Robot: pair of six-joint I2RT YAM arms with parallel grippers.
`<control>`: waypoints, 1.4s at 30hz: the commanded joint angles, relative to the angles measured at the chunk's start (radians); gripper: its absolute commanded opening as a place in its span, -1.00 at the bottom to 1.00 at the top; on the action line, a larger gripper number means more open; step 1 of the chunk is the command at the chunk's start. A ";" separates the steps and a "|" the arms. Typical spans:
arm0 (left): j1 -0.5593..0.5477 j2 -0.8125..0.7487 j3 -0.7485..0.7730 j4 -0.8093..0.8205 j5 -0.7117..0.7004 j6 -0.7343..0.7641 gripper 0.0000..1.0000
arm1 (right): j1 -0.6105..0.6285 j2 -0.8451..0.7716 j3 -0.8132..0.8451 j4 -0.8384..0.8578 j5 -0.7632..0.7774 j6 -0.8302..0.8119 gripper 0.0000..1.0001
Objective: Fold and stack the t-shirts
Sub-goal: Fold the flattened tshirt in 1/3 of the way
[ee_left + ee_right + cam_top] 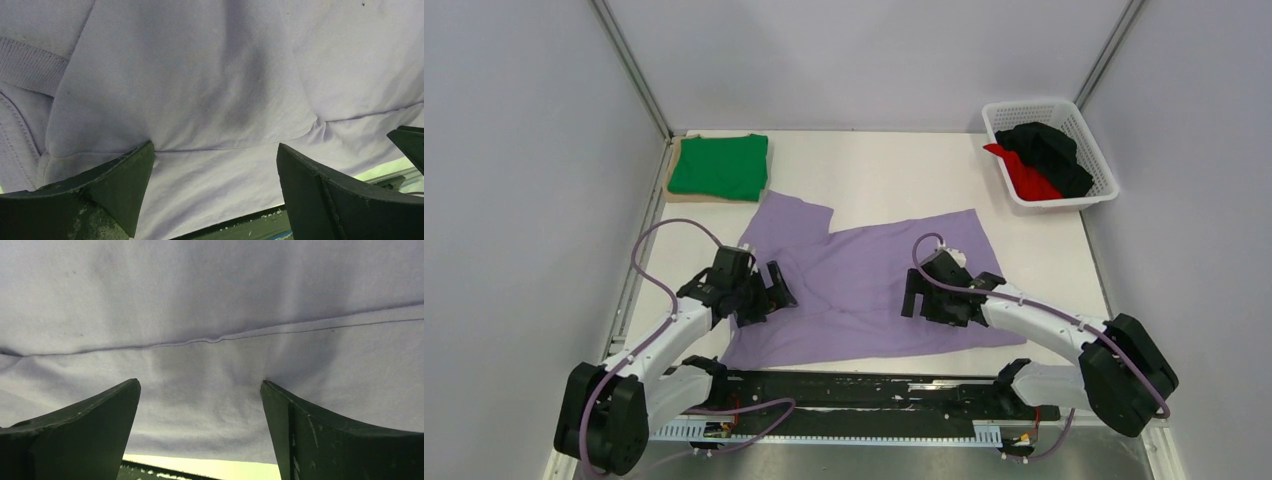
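The lilac-purple t-shirt [864,285] lies spread on the white table, partly folded, and fills both wrist views [200,75] [210,295]. My left gripper [764,295] is open, fingers pressed down on the shirt's left part near the collar; its fingers [120,175] stand wide apart on the cloth. My right gripper [929,295] is open on the shirt's right middle, its fingers [300,420] apart on the cloth beside a seam. A folded green t-shirt [720,167] lies on a tan board at the back left. Black [1049,150] and red [1029,178] shirts sit in the basket.
The white lattice basket [1092,150] stands at the back right. The tan board [686,196] sticks out under the green shirt. A black rail [864,385] runs along the near table edge between the arm bases. Grey walls enclose the table.
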 commanded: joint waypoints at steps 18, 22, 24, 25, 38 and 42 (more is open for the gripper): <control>-0.006 0.015 0.219 -0.032 -0.122 0.038 1.00 | -0.001 -0.126 0.092 -0.108 0.042 0.203 1.00; -0.005 0.101 0.370 -0.035 -0.217 0.085 1.00 | -0.041 -0.147 0.166 -0.094 0.175 0.191 1.00; 0.004 0.192 0.454 -0.025 -0.278 0.113 1.00 | -0.106 -0.147 0.194 -0.076 0.198 0.139 1.00; 0.010 0.231 0.487 -0.029 -0.294 0.130 1.00 | -0.146 -0.147 0.201 -0.061 0.182 0.110 1.00; 0.076 1.032 1.245 -0.154 -0.368 0.371 0.91 | -0.530 -0.147 0.157 0.006 0.121 -0.065 1.00; 0.085 1.182 1.405 -0.186 -0.376 0.387 0.85 | -0.560 -0.138 0.139 0.013 0.113 -0.070 1.00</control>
